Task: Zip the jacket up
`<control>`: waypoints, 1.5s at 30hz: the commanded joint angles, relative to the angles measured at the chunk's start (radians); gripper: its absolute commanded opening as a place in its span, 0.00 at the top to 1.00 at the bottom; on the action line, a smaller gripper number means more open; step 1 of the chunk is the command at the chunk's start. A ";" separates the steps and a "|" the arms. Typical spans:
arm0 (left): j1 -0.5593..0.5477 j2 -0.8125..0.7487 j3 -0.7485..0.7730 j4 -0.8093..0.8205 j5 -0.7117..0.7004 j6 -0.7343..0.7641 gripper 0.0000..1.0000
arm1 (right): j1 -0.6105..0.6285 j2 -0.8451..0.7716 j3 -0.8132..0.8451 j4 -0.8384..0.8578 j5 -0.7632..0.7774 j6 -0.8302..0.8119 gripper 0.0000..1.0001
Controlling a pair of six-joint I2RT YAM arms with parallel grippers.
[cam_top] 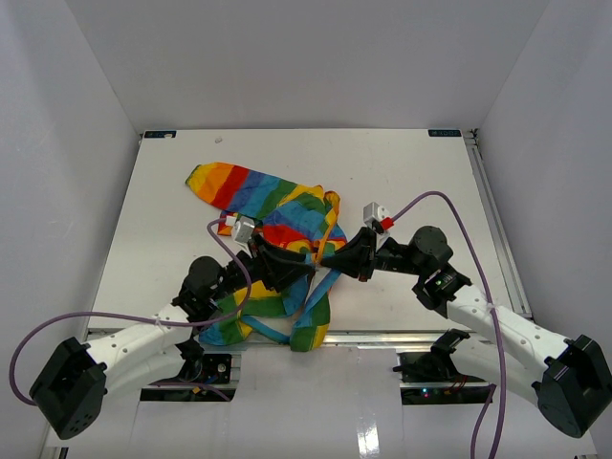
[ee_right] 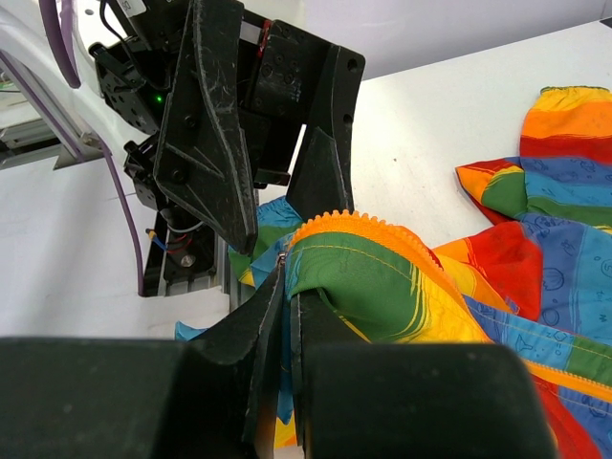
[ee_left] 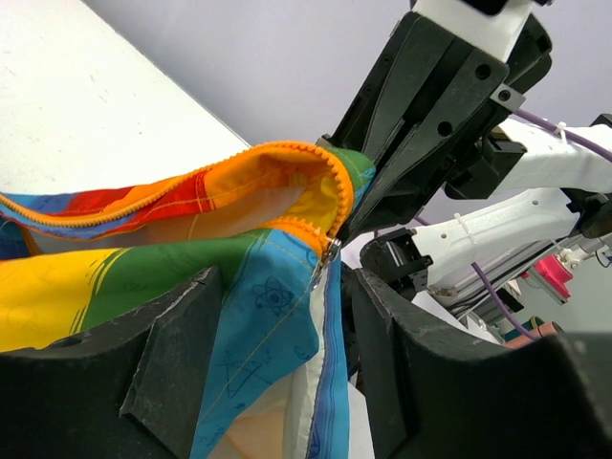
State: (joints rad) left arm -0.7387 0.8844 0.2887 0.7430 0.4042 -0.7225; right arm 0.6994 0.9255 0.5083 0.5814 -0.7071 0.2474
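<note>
Jacket (cam_top: 277,215): bunched on tabletop (cam_top: 421,172), zipper (ee_left: 328,260) unjoined.
Right claw (ee_right: 285,316): pinched shut on zipper.
Left claw (ee_left: 287,316): clamps fabric below.
Next: I pull upward, steadily.

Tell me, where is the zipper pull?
In the left wrist view, the zipper pull hangs mid-frame below the orange teeth, right beside the right gripper.

Jacket (cam_top: 277,215) middle hidden under both grippers; zipper slider (ee_left: 326,260) tiny, grasp on it unclear.
</note>
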 commanded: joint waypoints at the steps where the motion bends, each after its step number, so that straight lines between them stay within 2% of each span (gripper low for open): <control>1: 0.003 0.010 0.021 0.076 0.017 0.015 0.34 | 0.006 0.002 0.002 0.076 -0.009 -0.001 0.92; 7: 0.002 0.054 0.031 0.116 0.068 0.019 0.45 | 0.009 0.009 0.003 0.077 -0.006 -0.002 0.92; 11: 0.002 0.065 0.038 0.114 0.088 0.024 0.67 | 0.009 0.006 0.005 0.074 -0.005 -0.002 0.92; 14: 0.002 0.061 0.038 0.111 0.086 0.032 0.90 | 0.011 0.005 0.007 0.074 -0.005 -0.002 0.92; 16: 0.002 0.055 0.040 0.095 0.086 0.045 0.98 | 0.012 0.007 0.010 0.067 0.001 -0.002 0.92; 23: 0.004 0.019 0.081 -0.071 0.132 0.164 1.00 | 0.011 0.039 0.051 0.042 0.015 0.001 0.92; 32: 0.002 0.063 0.133 -0.233 0.188 0.289 1.00 | 0.011 0.069 0.116 0.025 0.023 -0.006 0.92; 45: 0.002 0.025 0.110 -0.279 0.271 0.359 1.00 | 0.003 0.121 0.144 0.008 0.061 -0.010 0.92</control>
State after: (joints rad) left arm -0.7193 0.9385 0.3977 0.5250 0.5488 -0.3958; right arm 0.7052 1.0407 0.5806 0.5083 -0.7097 0.2502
